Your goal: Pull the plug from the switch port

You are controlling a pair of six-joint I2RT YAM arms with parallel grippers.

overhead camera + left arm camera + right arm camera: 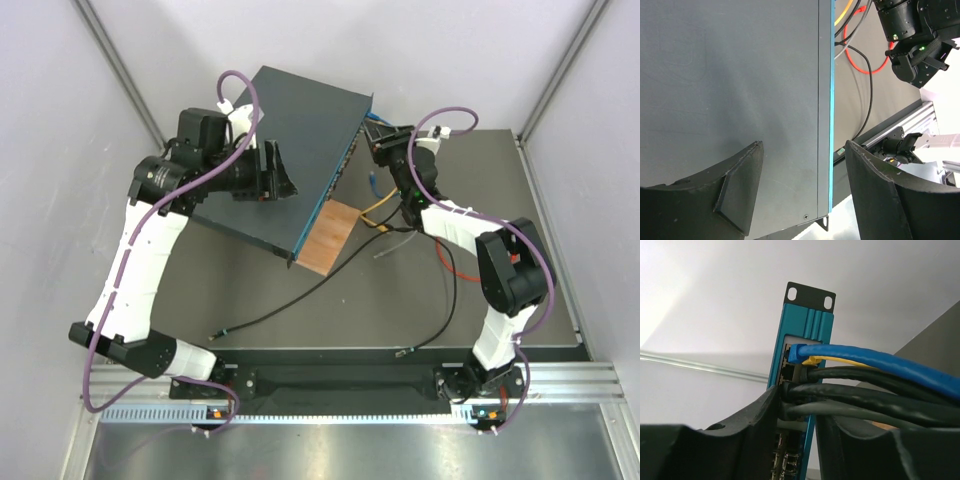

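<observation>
The right gripper's (pixel 799 412) fingers sat either side of dark cables (pixel 865 402) at the far-end ports of the switch (pixel 807 325). Their plugs were hidden, so no grip could be told. A blue cable (pixel 880 360) entered just above. The left gripper (pixel 804 150), spread wide, hovered over the switch's flat top. The switch lay left of centre on the table (pixel 500 300).

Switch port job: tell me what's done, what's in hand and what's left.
Done: the left hand sits open over the flat dark blue-grey metal switch box, and the right hand is at its socket face. In hand: the right hand's fingers straddle the black cables at the ports. Left: the pull itself; the blue cable and black ones appear seated.
</observation>
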